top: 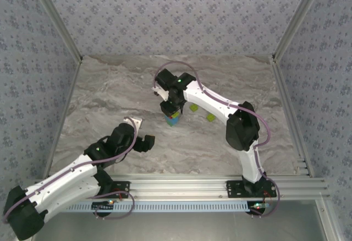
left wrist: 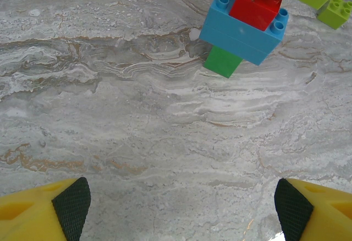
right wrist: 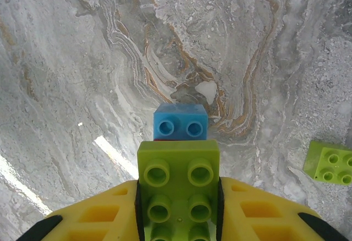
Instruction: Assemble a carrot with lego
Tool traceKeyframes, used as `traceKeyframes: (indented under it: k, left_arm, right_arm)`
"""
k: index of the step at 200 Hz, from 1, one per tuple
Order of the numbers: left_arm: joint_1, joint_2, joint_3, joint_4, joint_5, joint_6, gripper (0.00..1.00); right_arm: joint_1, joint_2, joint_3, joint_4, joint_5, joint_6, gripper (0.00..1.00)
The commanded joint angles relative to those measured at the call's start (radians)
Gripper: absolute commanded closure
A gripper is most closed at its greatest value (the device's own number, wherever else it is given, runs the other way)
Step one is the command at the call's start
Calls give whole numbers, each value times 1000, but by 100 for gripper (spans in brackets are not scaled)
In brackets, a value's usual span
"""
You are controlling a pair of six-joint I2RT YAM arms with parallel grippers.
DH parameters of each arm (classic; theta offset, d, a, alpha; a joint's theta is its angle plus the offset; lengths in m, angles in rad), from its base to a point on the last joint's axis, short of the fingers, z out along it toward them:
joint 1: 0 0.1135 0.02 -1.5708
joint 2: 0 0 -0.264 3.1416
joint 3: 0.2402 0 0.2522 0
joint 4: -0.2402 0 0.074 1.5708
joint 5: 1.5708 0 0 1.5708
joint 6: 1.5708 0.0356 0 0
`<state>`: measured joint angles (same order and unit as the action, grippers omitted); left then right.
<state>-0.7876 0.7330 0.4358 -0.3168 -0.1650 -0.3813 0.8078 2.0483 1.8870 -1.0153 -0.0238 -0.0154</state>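
The partly built carrot (top: 172, 119) stands mid-table: a green brick (left wrist: 223, 62) at the bottom, a light blue brick (left wrist: 242, 32) above it, then a red brick (left wrist: 256, 4). My right gripper (top: 170, 108) is directly over this stack, shut on a lime-green brick (right wrist: 179, 180) that sits right above the red one; whether it is pressed on I cannot tell. In the right wrist view the light blue brick (right wrist: 180, 121) pokes out beyond the held piece. My left gripper (left wrist: 181, 213) is open over bare table, short of the stack.
Two loose lime lego bricks lie right of the stack, one (top: 194, 108) close to it and another (top: 211, 117) a little farther. The closer one also appears as a lime brick (right wrist: 330, 163) at the right. Patterned walls enclose the marble table (top: 110, 87).
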Motion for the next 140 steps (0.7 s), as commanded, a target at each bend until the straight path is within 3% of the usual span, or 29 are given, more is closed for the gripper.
traceKeyframes:
  k: [1,140]
  left_arm:
    - [-7,-9,12,12,15,18,11]
    - [-7,-9,12,12,15,18,11]
  right_arm:
    - [-1,23,-15,-6,-19,8,65]
    - [-2,63,-25,-6,-36,6,65]
